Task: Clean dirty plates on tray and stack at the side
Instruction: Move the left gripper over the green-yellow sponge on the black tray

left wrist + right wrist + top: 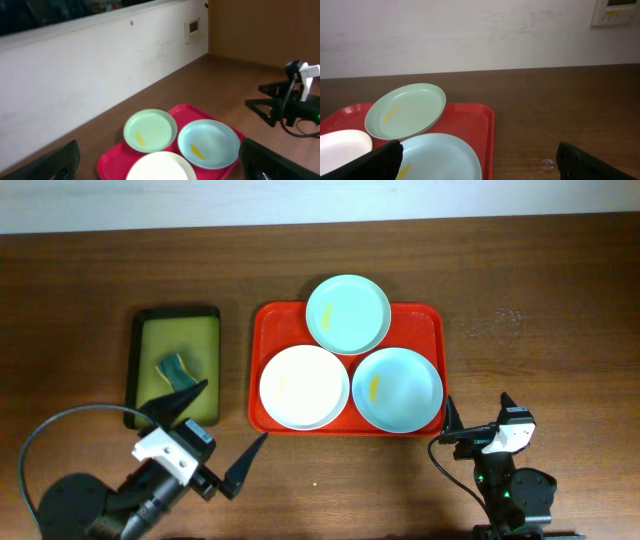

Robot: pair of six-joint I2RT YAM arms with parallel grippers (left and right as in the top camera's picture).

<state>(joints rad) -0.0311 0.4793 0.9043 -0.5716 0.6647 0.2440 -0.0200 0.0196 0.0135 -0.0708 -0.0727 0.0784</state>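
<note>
large red rect plastic tray [425, 325] mid-table, holds 3 round shallow plates: mint green plate [348, 314] at far edge, overhanging rim; white plate [304, 386] near-left; light blue plate [398, 388] near-right. yellow smear on each. left gripper [235, 412] fingers spread wide, empty, by tray's near-left corner. right gripper [478, 402] also spread, empty, off near-right corner. small black tray [140, 365] w/ olive inside, left of red one, holds blue-green sponge [178, 370].

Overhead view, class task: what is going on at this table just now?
Nothing is being handled yet. The round white plate, mint green plate and light blue plate lie on the large red plastic tray, each with a small yellow smear. The left gripper and right gripper are both open and empty, short of the tray. A green sponge lies in the small black tray with olive-green inside. No plate is stacked at the side.
</note>
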